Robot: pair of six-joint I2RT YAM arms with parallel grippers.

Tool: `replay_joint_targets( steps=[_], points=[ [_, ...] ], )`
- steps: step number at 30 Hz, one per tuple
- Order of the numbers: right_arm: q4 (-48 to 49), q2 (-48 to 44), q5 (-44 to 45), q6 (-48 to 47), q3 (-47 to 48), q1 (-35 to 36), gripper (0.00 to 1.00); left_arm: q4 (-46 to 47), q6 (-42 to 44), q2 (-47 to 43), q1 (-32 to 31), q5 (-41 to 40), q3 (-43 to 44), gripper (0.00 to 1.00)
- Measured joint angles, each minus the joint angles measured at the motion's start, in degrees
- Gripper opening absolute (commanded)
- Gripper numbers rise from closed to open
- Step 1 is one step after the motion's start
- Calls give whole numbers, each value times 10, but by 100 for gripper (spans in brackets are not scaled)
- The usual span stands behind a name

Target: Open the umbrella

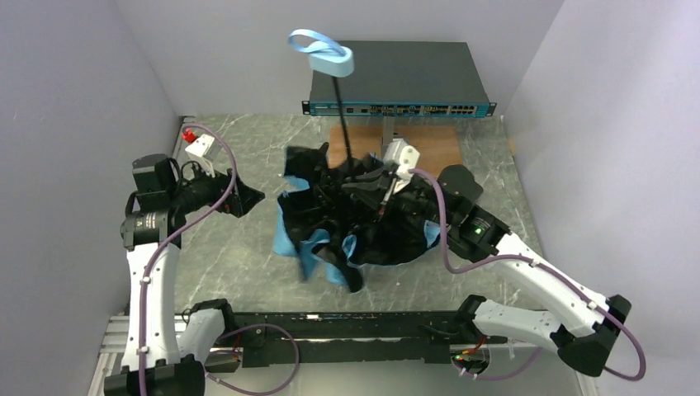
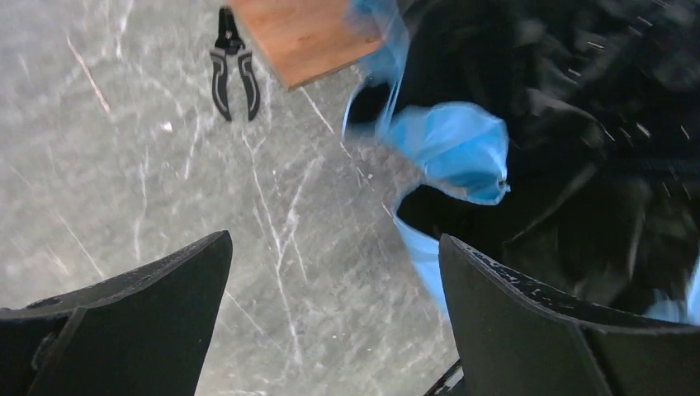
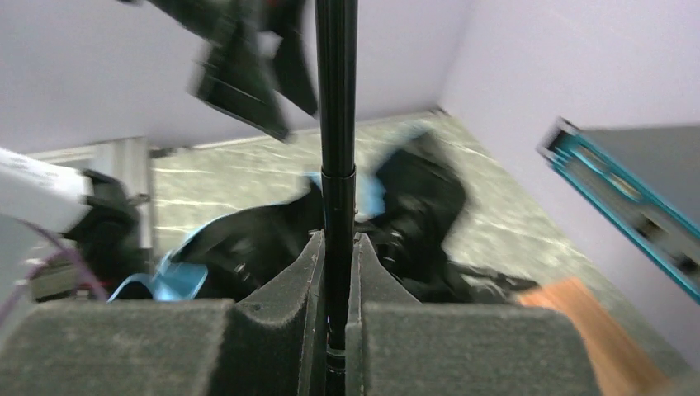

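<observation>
Grey marble table (image 1: 231, 256) between pale walls, top view: the umbrella (image 1: 351, 206) sits mid-frame, its canopy (image 1: 396, 235) crumpled black with blue edges. Its shaft (image 1: 342, 124) rises toward the upper centre and ends at the pale-blue handle (image 1: 332, 62). The right gripper (image 1: 386, 188) is at the shaft's foot, while the left gripper (image 1: 248, 200) waits just left of the canopy, apart from it.

Left wrist view: jaws spread wide on nothing, canopy filling the right of the frame, pliers (image 2: 234, 74) at upper left near a wooden board (image 2: 305, 33).

Right wrist view: jaws pressed together on the shaft, which runs straight up the frame. The shaft's lower end is buried in folds, the handle is cut off, and blur smears the canopy.
</observation>
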Motion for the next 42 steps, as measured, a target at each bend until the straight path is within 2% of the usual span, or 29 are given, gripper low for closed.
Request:
replay_joint_targets(
  steps=[4,7,10,13,19,20,23,24,29,31,35,38,39,42],
  points=[
    [1,-34,-2,-16,-31,-59,0,-30,66,-12,1,49,52,100],
    [14,-30,-7,-16,-31,-36,0,-25,83,-27,-12,91,68,100],
    [29,-20,-25,-16,-31,-16,0,-19,104,-24,-66,107,96,99],
    [35,-11,-42,-16,-31,-13,0,-7,114,-6,-108,123,126,89],
    [47,10,-73,-7,-31,-13,0,92,65,32,-168,148,165,83],
    [49,15,-77,-5,-31,-12,0,107,51,42,-188,149,176,84],
    [54,32,-86,0,-31,-9,0,152,21,68,-238,148,210,95],
    [55,36,-87,2,-31,-8,0,171,9,73,-250,145,216,96],
    [59,62,-91,4,-31,2,0,265,-66,80,-296,129,210,91],
    [59,71,-91,4,-31,5,0,287,-82,83,-311,127,205,84],
    [63,89,-91,6,-31,8,0,309,-101,87,-341,125,183,52],
    [67,96,-91,6,-31,8,0,313,-108,90,-348,115,167,4],
    [68,97,-91,6,-32,8,1,311,-107,90,-348,110,163,0],
    [80,98,-91,-2,-47,8,16,303,-101,90,-349,98,152,0]
  ],
)
